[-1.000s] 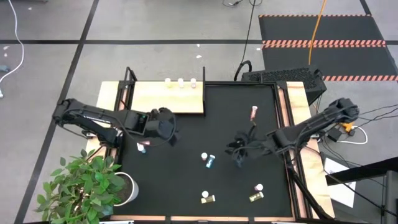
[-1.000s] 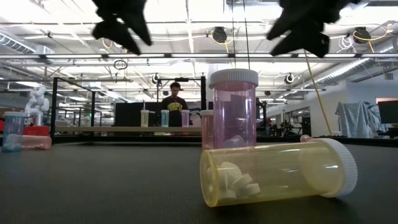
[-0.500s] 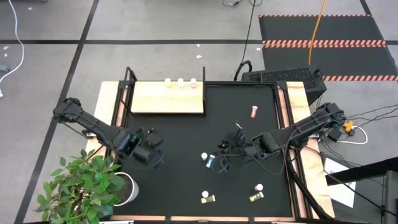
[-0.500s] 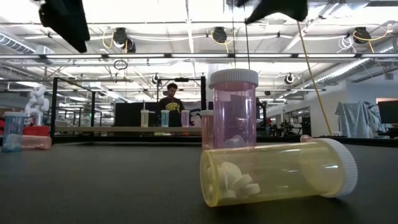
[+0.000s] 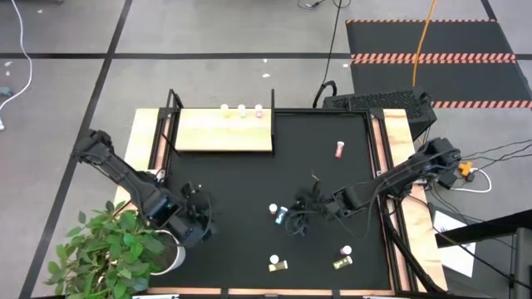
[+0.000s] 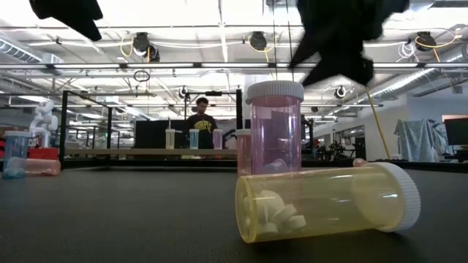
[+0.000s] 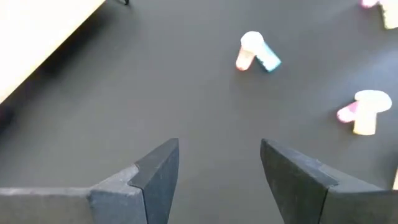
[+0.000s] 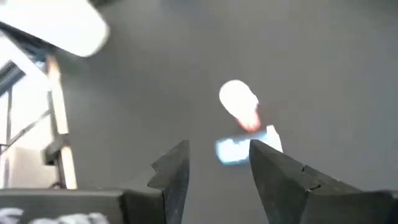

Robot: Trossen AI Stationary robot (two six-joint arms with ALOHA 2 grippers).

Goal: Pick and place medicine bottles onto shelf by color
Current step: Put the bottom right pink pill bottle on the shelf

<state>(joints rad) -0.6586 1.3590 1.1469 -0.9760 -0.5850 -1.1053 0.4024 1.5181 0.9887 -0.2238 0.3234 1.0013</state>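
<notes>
My right gripper (image 5: 298, 219) (image 8: 219, 149) hangs open over the middle of the black mat. Just past its fingertips a light blue bottle (image 8: 234, 151) lies on its side, touching an upright pink one with a white cap (image 8: 239, 101); the high view shows the pair (image 5: 278, 213). My left gripper (image 5: 196, 221) (image 7: 219, 146) is open and empty near the mat's left edge. The pale wooden shelf (image 5: 223, 131) at the far left carries three bottles along its far edge (image 5: 242, 109). A pink bottle (image 5: 339, 149) lies at the far right.
Near the front edge lie a yellow bottle (image 5: 277, 263) (image 6: 322, 201) and another yellow one (image 5: 339, 264) beside a pink one (image 5: 346, 250). A potted plant (image 5: 112, 249) stands off the mat's near left corner. In the low view a person (image 6: 202, 120) stands beyond the table.
My left gripper has swung from beside the shelf toward the table's near left corner, still open. My right gripper has moved toward the table's left and down, to the pink and blue bottle pair, its gap unchanged. No bottle has moved.
</notes>
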